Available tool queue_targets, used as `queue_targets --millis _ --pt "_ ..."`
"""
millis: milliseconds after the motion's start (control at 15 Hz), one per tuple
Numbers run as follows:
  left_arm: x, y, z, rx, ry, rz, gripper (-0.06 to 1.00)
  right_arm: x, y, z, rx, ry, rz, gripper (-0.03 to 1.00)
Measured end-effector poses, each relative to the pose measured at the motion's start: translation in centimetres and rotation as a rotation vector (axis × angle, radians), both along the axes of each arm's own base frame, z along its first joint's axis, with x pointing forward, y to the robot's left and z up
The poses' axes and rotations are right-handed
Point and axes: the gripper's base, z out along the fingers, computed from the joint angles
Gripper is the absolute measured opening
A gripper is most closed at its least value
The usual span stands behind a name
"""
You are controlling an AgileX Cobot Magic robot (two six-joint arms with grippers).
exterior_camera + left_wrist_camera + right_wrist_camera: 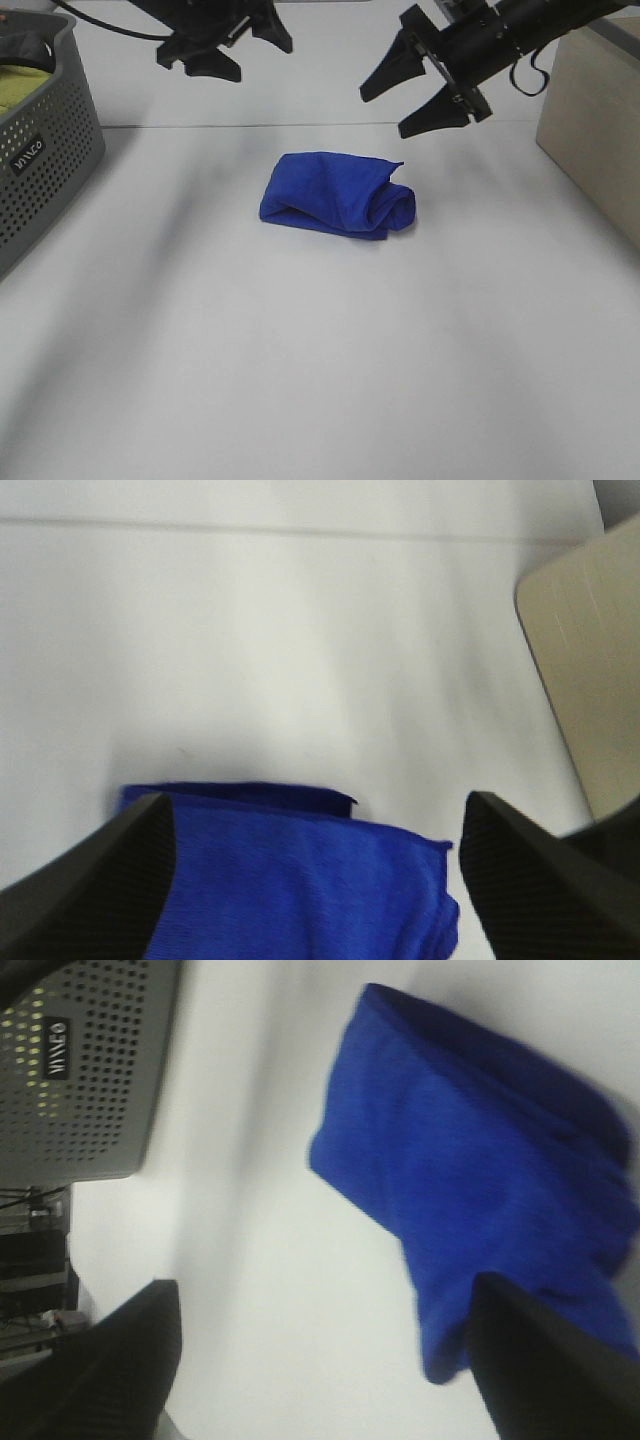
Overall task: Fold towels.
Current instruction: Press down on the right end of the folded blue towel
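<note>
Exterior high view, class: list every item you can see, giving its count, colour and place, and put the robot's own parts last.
towel: one, royal blue, bunched at the table's middle
table: one, white, beneath everything
basket: one, grey perforated, far left edge, something yellow-green inside
box: one, beige, far right edge
left gripper: one, black, open, raised behind the towel
right gripper: one, black, open, raised behind the towel to its right
</note>
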Motion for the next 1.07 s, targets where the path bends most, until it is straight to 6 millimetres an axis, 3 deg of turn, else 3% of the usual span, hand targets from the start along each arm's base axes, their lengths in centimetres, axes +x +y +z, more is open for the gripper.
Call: queue_targets --millis 133,200,267,400,533,600,867,1067 --pt "0.7 2.9 0.7 -0.002 -0.011 0.054 0.75 -0.8 3.6 0.4 0.052 -0.028 0.085 0.76" --pt "0.8 3.8 1.0 -0.005 -0.010 0.067 0.75 -1.7 6.4 0.2 0.069 -0.035 0.156 0.76" --pt "0.8 3.8 1.0 -0.005 -0.010 0.067 0.75 -1.7 6.4 0.2 0.069 -0.035 0.156 0.76" --pt "0.7 3.7 1.1 -0.010 0.001 0.059 0.75 -1.8 7.2 -1.8 0.078 0.001 0.185 0.76" --pt "0.6 3.7 1.1 -0.010 0.009 0.052 0.75 -1.3 7.0 -5.2 0.069 0.052 0.189 0.76" --pt "0.5 3.7 1.1 -0.008 0.021 0.045 0.75 -0.5 6.0 -8.0 0.095 0.086 0.153 0.76" --pt "0.3 3.6 1.0 -0.005 0.036 0.034 0.75 1.4 1.4 -9.5 0.153 0.086 0.017 0.76" --pt "0.3 3.6 1.0 -0.005 0.037 0.033 0.75 1.6 0.3 -9.9 0.099 0.065 0.012 0.76"
